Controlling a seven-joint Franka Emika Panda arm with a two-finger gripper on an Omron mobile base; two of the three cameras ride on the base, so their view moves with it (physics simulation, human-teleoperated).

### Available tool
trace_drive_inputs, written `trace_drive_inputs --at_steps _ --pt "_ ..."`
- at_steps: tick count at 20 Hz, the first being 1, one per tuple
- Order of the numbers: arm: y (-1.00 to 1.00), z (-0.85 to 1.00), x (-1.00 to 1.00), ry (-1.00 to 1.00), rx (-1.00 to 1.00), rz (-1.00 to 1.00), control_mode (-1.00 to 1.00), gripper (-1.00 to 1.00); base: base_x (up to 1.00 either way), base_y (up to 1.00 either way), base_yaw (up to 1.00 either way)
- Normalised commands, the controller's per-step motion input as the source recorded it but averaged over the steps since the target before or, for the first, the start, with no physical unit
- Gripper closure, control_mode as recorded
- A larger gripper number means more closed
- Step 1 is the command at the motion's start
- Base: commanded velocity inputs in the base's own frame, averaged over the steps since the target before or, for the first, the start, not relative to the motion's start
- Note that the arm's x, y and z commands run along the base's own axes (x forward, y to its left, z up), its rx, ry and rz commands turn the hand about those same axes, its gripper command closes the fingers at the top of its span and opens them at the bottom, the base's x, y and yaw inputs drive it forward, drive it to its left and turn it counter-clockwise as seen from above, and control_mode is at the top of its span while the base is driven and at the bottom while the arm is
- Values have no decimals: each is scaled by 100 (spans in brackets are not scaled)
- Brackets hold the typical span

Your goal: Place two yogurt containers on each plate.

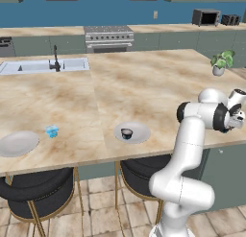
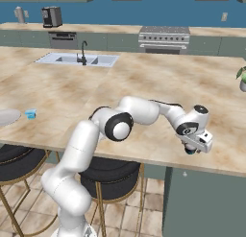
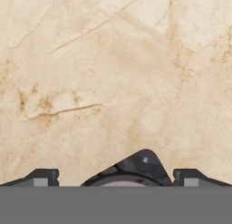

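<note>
my claw (image 3: 116,175) is open around a dark yogurt cup (image 3: 131,169) on bare counter (image 1: 144,82) near its front edge, open marble all round.

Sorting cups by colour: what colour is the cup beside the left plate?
Light blue, clearest in the left base view.

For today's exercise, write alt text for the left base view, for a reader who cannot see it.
A white robot arm bends over a marble counter holding two grey plates: the middle plate carries one dark yogurt cup, and the left plate has a light blue cup beside it on the counter.
</note>
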Motion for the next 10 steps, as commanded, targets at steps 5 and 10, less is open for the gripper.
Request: trace_drive_inputs --at_steps 5,10 --pt "0 0 0 0 0 0 -100 -100 0 0 0" --pt "0 0 0 0 0 0 -100 100 0 0 0"
